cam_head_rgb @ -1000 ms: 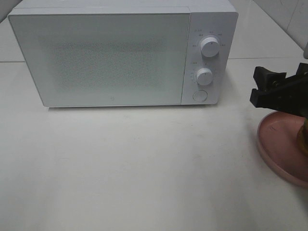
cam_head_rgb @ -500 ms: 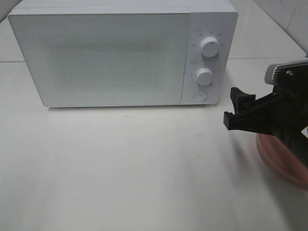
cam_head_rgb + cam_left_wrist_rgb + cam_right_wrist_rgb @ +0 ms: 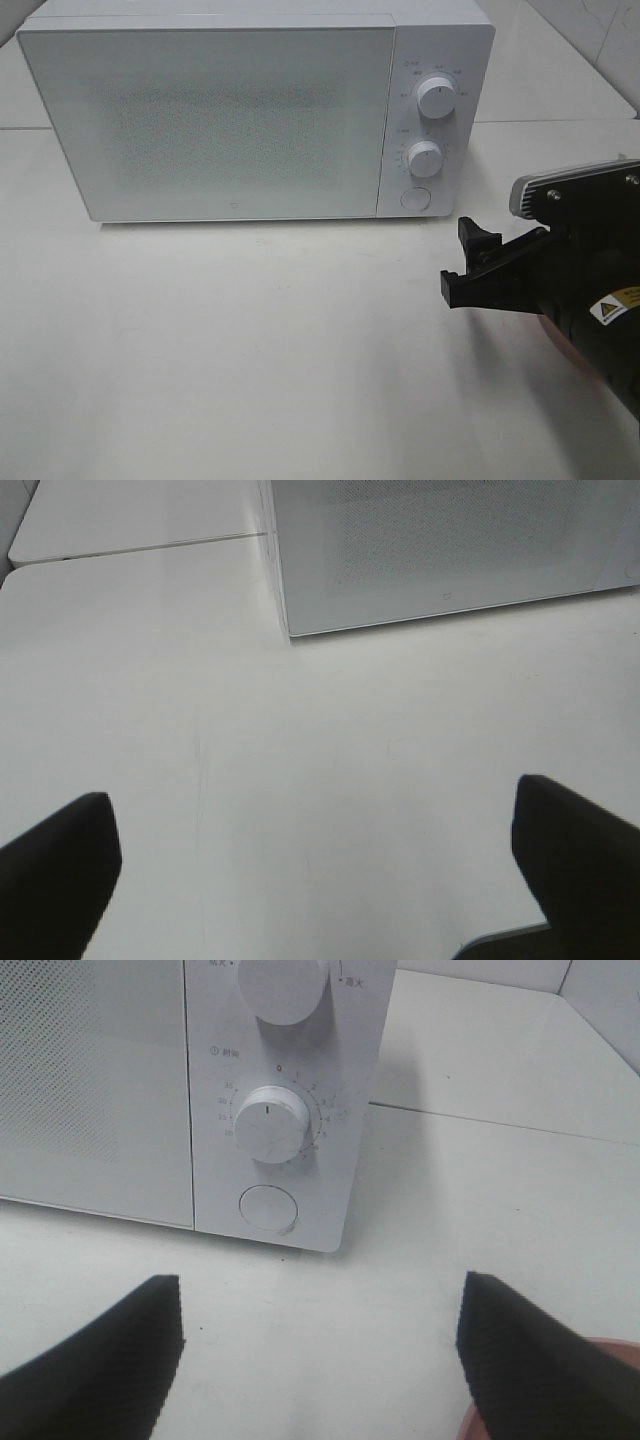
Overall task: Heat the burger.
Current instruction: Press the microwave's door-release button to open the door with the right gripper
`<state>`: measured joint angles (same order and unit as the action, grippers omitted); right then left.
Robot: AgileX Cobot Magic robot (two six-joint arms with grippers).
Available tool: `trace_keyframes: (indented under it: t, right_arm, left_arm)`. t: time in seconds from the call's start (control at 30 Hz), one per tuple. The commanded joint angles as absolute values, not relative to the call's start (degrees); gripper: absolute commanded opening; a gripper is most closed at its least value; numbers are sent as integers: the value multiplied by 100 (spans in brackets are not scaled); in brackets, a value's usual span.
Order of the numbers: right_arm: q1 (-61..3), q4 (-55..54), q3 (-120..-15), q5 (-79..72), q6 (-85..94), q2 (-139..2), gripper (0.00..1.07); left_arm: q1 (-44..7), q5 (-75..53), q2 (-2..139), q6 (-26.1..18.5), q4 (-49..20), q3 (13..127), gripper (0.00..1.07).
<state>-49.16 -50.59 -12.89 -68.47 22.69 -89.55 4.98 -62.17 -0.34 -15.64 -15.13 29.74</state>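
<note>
White microwave, door shut, right pincer spread wide near its front, left pincer spread wide above table

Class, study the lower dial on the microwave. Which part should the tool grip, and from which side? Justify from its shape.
Grip the lower dial by its round side wall, pinching across it, coming straight from the front of the microwave. It is a short cylinder standing proud of the flat panel; its face gives no hold. The right tool faces it, open.
</note>
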Motion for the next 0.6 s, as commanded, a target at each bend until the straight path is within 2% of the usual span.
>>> trace_keyframes:
  t: [0.03,0.4,0.6]
  right_arm:
    - [-4945,-5059,-1283,-6944,2298,-8961,76]
    - [-4945,-5059,-1283,-6939,1283,-8961,76]
    - [-4945,-5059,-1283,-6927,-498,-8961,76]
  left_arm:
    - [487,-6176,-40,-1576,-1513,2968,100]
    - [487,-6176,-40,-1576,-1513,2968,100]
    - [487,-6176,-40,-1576,-1513,2968,100]
